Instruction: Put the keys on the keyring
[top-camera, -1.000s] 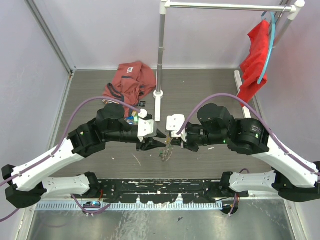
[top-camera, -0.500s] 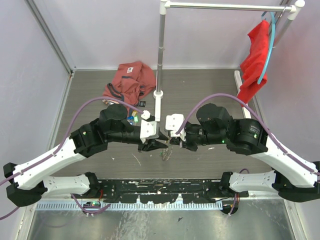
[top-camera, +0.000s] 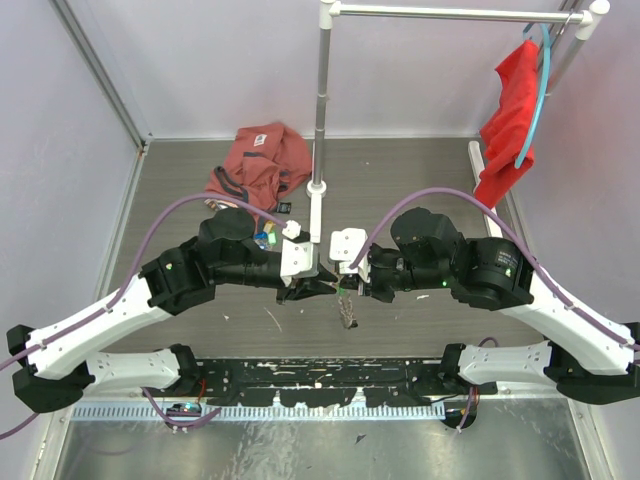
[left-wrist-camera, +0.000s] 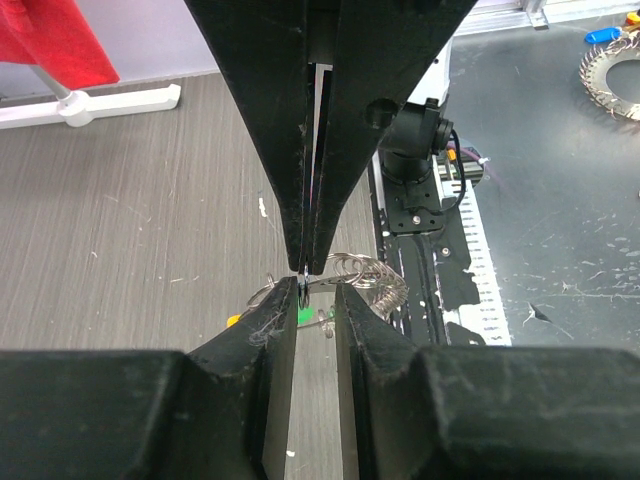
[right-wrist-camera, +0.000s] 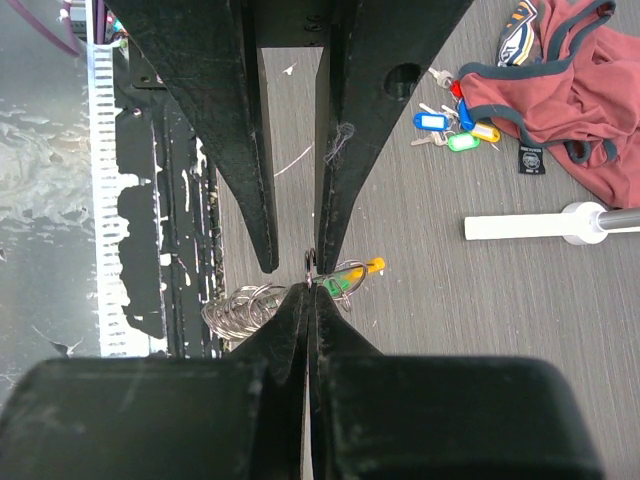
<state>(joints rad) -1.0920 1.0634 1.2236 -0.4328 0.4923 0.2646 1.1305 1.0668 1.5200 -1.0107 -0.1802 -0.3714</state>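
Observation:
The keyring (top-camera: 347, 311), a thin loop with many silvery rings, a green tag (right-wrist-camera: 335, 286) and a yellow-orange tag (right-wrist-camera: 366, 266), hangs well above the table between my two grippers. My right gripper (top-camera: 346, 285) is shut on the loop's top edge (right-wrist-camera: 310, 287). My left gripper (top-camera: 326, 287) faces it tip to tip, with its jaws open on either side of the loop (left-wrist-camera: 350, 276). Loose keys (right-wrist-camera: 450, 125) with blue, green, yellow and red tags lie by the red shirt. In the top view (top-camera: 265, 238) the left arm partly hides them.
A crumpled red shirt (top-camera: 258, 163) lies at the back left. A metal rack post (top-camera: 319, 120) stands on a white foot behind the grippers. A red cloth (top-camera: 510, 120) hangs at the rack's right end. A black strip (top-camera: 330, 375) runs along the near edge.
The keyring hung between the grippers before; it still hangs from the right gripper, no higher than before. The left gripper has moved right and closer to the right gripper's tip.

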